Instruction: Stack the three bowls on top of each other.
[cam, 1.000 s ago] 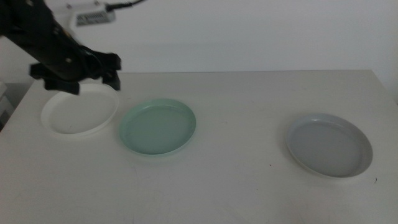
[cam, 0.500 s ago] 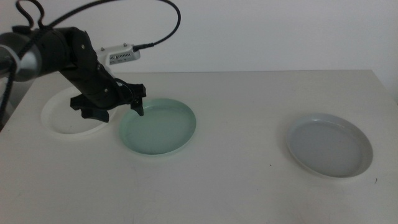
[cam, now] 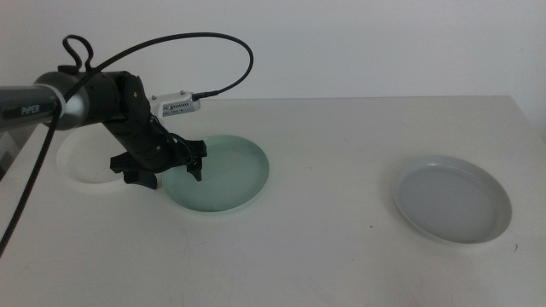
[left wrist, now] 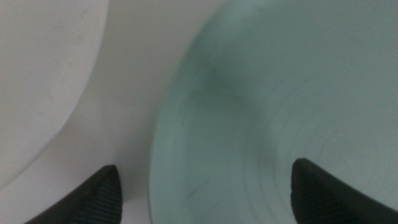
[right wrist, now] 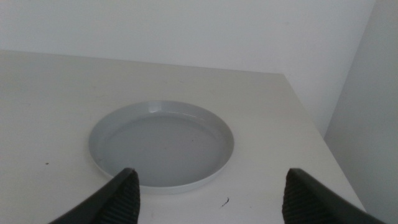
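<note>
The mint green bowl point(cam: 218, 173) lies left of the table's centre, with the white bowl point(cam: 82, 167) just beyond it at the far left. My left gripper point(cam: 164, 170) is open and low over the green bowl's left rim point(left wrist: 163, 149), one jaw outside the rim and one inside over the bowl floor; the white bowl's edge point(left wrist: 43, 81) shows beside it. The light grey bowl point(cam: 450, 198) rests alone at the right. In the right wrist view that grey bowl point(right wrist: 161, 143) sits ahead of my open right gripper point(right wrist: 208, 193), which is out of the middle view.
The left arm's black cable point(cam: 171, 51) loops above the table's back left. The table's right edge point(right wrist: 311, 130) runs close past the grey bowl. A bare stretch of tabletop point(cam: 333, 170) separates the green and grey bowls.
My left gripper has travelled from above the white bowl rightward and down to the green bowl's left rim. The bowls have stayed in place.
</note>
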Controlling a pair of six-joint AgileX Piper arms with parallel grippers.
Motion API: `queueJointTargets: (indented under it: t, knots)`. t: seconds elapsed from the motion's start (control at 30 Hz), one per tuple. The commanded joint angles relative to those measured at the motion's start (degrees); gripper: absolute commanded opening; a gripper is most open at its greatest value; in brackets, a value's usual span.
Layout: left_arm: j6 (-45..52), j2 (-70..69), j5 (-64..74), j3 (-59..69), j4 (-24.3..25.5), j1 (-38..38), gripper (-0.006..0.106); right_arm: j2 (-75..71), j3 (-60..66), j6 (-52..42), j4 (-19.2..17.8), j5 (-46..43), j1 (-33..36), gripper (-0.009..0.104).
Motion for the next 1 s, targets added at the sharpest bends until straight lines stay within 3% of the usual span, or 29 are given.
queueJointTargets:
  t: [0.0,0.1,0.27,0.33,0.67,0.97]
  knots:
    - [-0.5,-2.4,-1.5,-1.6,-1.0,-0.3,0.097,0.8,-0.4,-0.3,-0.2,-4.0,-0.4,0.058]
    - [-0.5,-1.5,-2.6,-1.6,-1.0,-0.3,0.076,0.8,-0.4,-0.3,-0.2,-4.0,-0.4,0.058]
    - [-0.7,-0.9,-2.9,-1.6,-1.1,-0.3,0.018,0.8,-0.4,-0.3,-0.2,-4.0,-0.4,0.058]
    - [-0.7,-0.9,-2.9,-1.6,-1.1,-0.3,0.0,0.8,-0.4,-0.3,-0.2,-4.0,-0.4,0.058]
    - [0.8,-7.6,0.4,-0.7,-1.0,-0.4,0.0,0.8,-0.4,-0.3,-0.2,-4.0,-0.4,0.058]
    - [0.0,-23.2,-3.0,11.6,-1.0,-5.1,0.0,0.8,-0.4,-0.3,-0.2,-4.0,-0.4,0.058]
